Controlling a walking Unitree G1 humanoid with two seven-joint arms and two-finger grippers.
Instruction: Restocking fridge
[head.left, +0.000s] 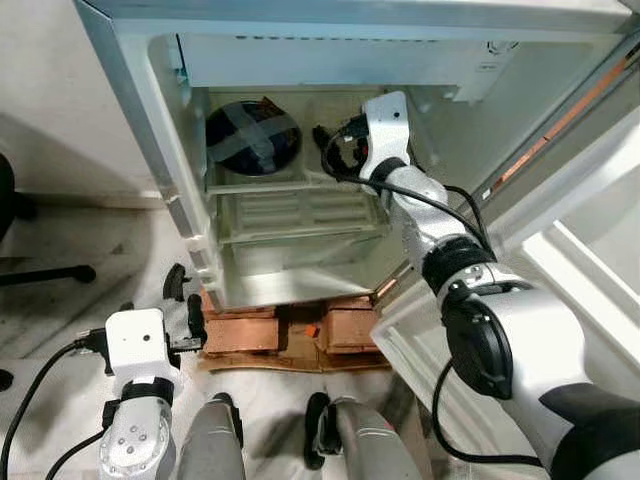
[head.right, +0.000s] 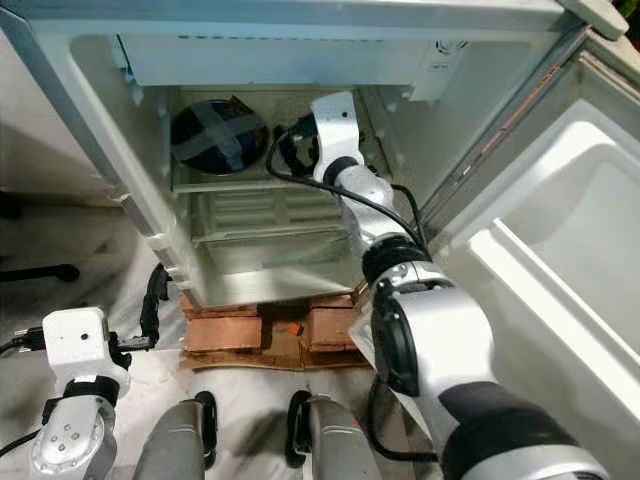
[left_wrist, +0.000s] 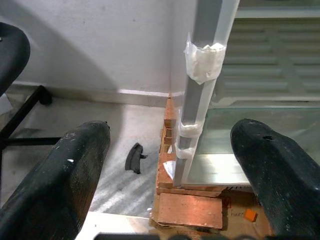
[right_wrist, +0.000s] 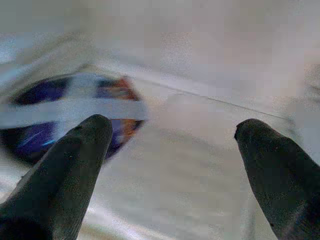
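Observation:
A small white fridge (head.left: 165, 150) stands open in front of me, raised on bricks (head.left: 240, 335). On its upper shelf (head.left: 255, 186), at the left, lies a round dark-blue container (head.left: 252, 137) crossed with white tape, also seen blurred in the right wrist view (right_wrist: 75, 107). My right gripper (head.left: 330, 148) reaches into the fridge just right of that container, open, with bare shelf between its fingers (right_wrist: 85, 145). My left gripper (head.left: 186, 303) hangs low by the fridge's front left corner, open and holding nothing (left_wrist: 172, 135).
The fridge door (head.right: 545, 250) stands open on the right, close to my right arm. A lower glass shelf (head.left: 300, 232) is bare. Office-chair legs (head.left: 45, 272) lie on the floor at left. A small black piece (left_wrist: 134, 157) rests beside the bricks.

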